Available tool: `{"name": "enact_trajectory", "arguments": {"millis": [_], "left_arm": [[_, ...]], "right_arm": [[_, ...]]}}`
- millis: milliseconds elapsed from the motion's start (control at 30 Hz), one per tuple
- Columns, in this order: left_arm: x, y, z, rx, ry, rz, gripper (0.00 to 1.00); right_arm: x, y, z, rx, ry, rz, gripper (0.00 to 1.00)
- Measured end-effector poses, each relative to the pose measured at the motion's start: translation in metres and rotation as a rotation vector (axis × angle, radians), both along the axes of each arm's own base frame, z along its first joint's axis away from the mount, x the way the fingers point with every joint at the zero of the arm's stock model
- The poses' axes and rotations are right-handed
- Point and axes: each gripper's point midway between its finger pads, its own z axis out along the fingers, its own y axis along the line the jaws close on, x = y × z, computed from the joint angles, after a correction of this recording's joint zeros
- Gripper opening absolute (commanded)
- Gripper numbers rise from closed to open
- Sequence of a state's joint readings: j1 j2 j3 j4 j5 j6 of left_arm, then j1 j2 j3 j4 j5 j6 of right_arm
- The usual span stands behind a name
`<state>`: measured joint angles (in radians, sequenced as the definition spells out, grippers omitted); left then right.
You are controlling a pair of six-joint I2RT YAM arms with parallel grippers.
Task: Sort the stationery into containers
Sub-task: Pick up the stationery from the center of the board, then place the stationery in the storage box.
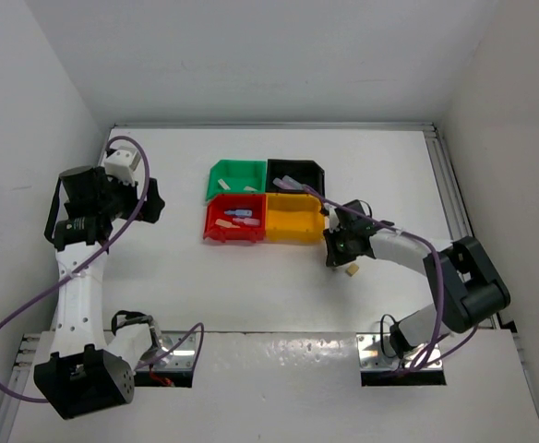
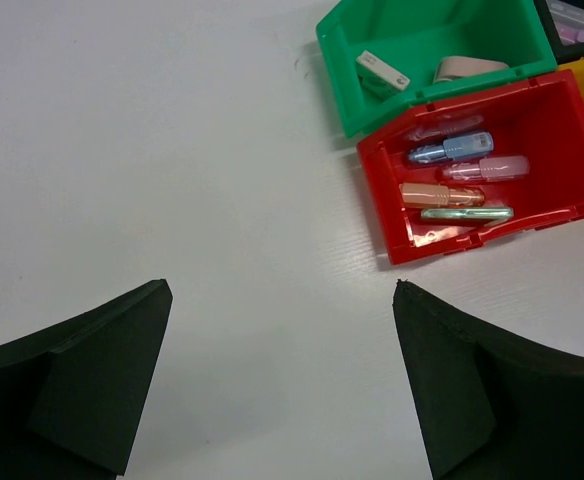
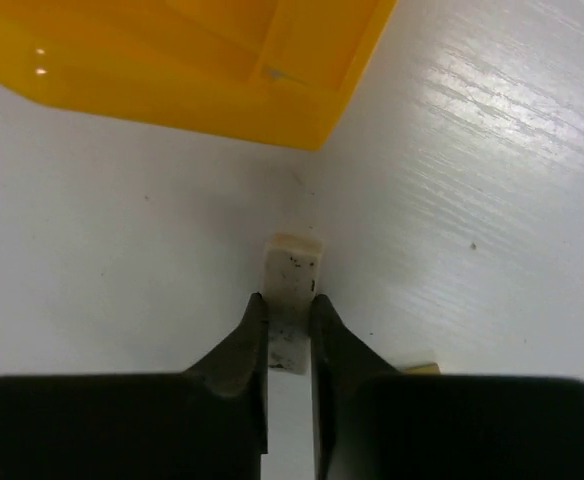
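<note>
**Arm Hardware: Visual Condition**

Left arm (image 1: 76,286) and right arm (image 1: 399,247): white link shells, black joint housings. A purple cable (image 1: 20,310) runs along each. Left hand (image 2: 280,290) and right hand (image 3: 287,300): matte black, wedge-shaped fingers (image 2: 92,380), no markings seen.

the table (image 1: 279,286) was plain white with a few tiny dark specks, and its near strip had some soft glare. white panels boxed it in: a back wall (image 1: 269,55), a left wall (image 1: 20,111) and a right wall (image 1: 519,92). a metal rail (image 1: 447,175) ran along the table's right edge, a second rail (image 1: 269,125) along the back. light was even, shadows soft.
</note>
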<state>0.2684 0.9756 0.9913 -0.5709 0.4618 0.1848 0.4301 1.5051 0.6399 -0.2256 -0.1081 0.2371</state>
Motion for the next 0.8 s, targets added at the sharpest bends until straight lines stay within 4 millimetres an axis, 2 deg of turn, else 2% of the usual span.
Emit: {"name": "enact_trajectory", "arguments": {"millis": [67,133,200,267,433,533,600,700,733,800], "left_arm": [[0.0,0.002,0.0,0.002,0.002,0.011,1.0],[0.0,0.003,-0.001,0.004,0.004,0.018,1.0],[0.0,0.003,-0.001,0.004,0.004,0.019,1.0],[0.0,0.003,-0.001,0.002,0.006,0.017,1.0],[0.004,-0.003,-0.004,-0.04,0.017,0.001,1.0],[0.006,-0.006,-0.005,-0.062,0.014,-0.008,1.0],[0.007,-0.007,-0.004,-0.063,0.009,-0.01,1.0],[0.007,-0.006,-0.002,-0.057,0.0,-0.01,1.0],[0.007,-0.005,-0.002,-0.052,-0.002,-0.01,1.0],[0.006,-0.005,0.0,-0.045,-0.01,-0.008,1.0]], "right_arm": [[0.001,0.0,0.002,-0.004,0.001,0.006,0.0],[0.004,0.002,0.01,0.0,-0.006,0.021,0.0],[0.011,0.007,0.028,0.013,-0.044,0.052,0.0],[0.025,0.019,0.059,0.043,-0.118,0.095,0.0],[0.073,0.07,0.156,0.152,-0.377,0.223,0.0],[0.095,0.092,0.191,0.198,-0.482,0.27,0.01],[0.11,0.102,0.197,0.204,-0.504,0.288,0.02],[0.125,0.113,0.183,0.199,-0.479,0.309,0.09],[0.128,0.115,0.176,0.194,-0.462,0.314,0.25],[0.128,0.118,0.159,0.184,-0.42,0.323,0.47]]}}
